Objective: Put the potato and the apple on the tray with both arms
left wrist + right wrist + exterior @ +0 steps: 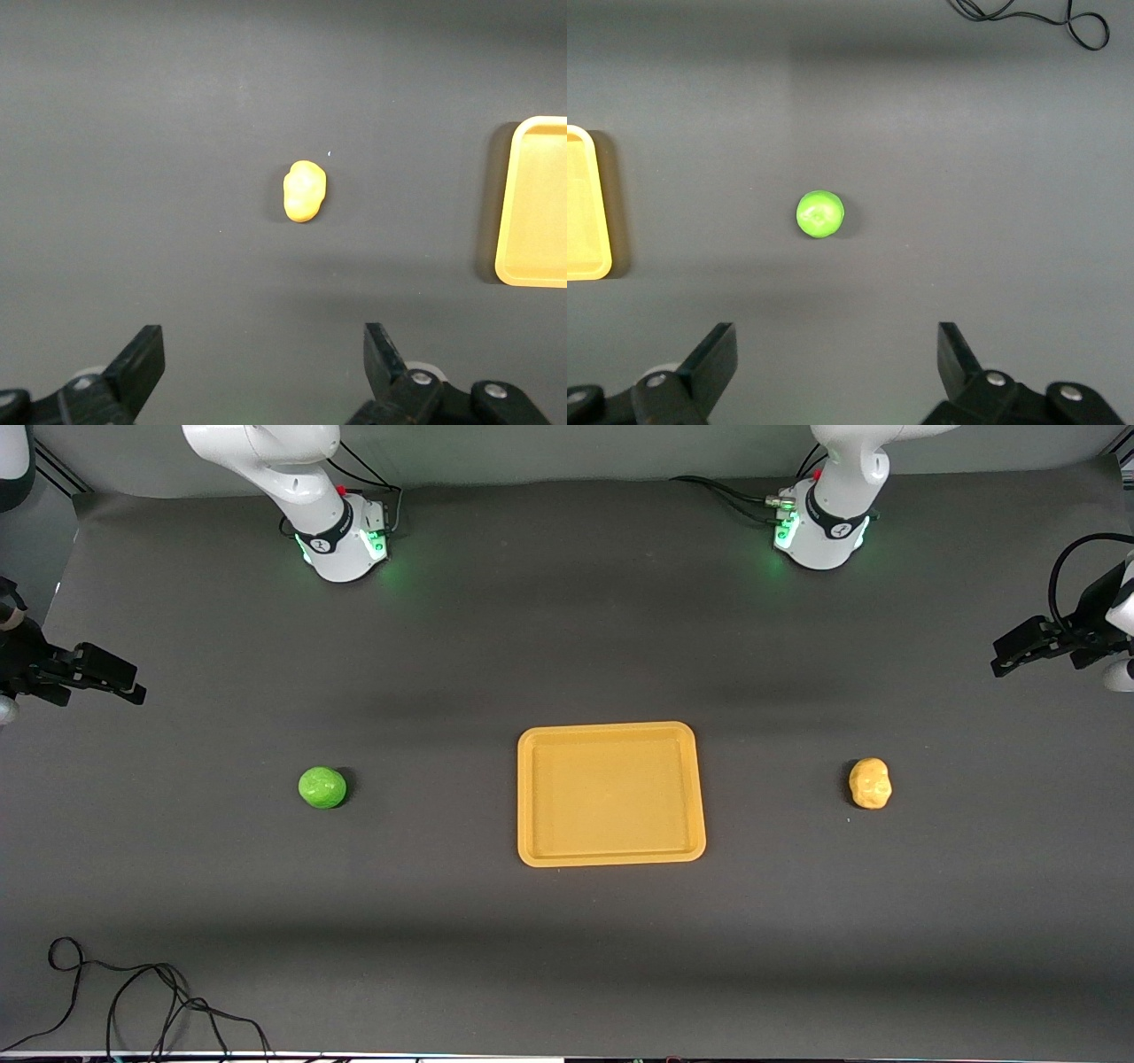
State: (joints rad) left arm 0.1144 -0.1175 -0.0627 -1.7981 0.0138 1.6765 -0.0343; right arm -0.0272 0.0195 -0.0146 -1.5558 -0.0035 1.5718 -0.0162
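Grippers hang high at the table's two ends, both spread wide and empty, apparently poised for one pickup each. The left gripper [261,376] looks down on the potato [305,190]; the right gripper [837,376] on the apple [820,214]. Between the two items lies the bare tray [610,856], well apart from both.

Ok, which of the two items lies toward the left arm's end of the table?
The potato, the lumpy yellow-tan oval. The smooth green apple lies toward the right arm's end, with the tray between them.
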